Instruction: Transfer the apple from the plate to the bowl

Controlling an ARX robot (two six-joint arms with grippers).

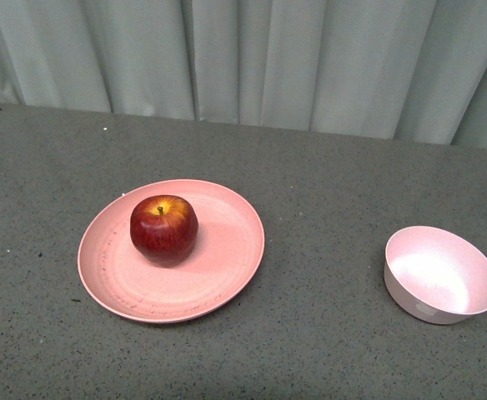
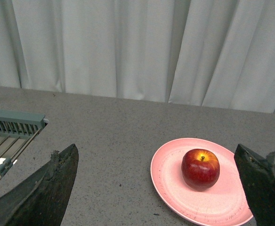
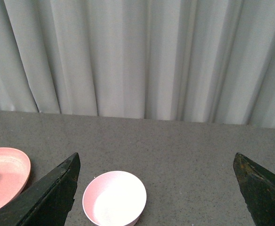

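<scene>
The left gripper point(image 2: 155, 148) and right gripper point(image 3: 156, 155) are shown spread wide, empty, fingers cropped. The apple point(image 1: 163, 229) is seated on the plate point(image 1: 227, 271), the bowl point(image 1: 441, 273) well apart, on a speckled grey table point(image 1: 327, 192) backed by a curtain point(image 1: 252, 58).

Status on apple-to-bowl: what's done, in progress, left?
Done: nothing. The apple sits on the plate, and the bowl is empty. In hand: nothing. The left end effector and right end effector are both open, touching nothing. Left: grasp the apple, lift, carry to the bowl, release.

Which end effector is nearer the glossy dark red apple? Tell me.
Left. The left end effector faces the apple on the round salmon-pink plate; the right end effector faces the deep pale pink bowl instead.
</scene>
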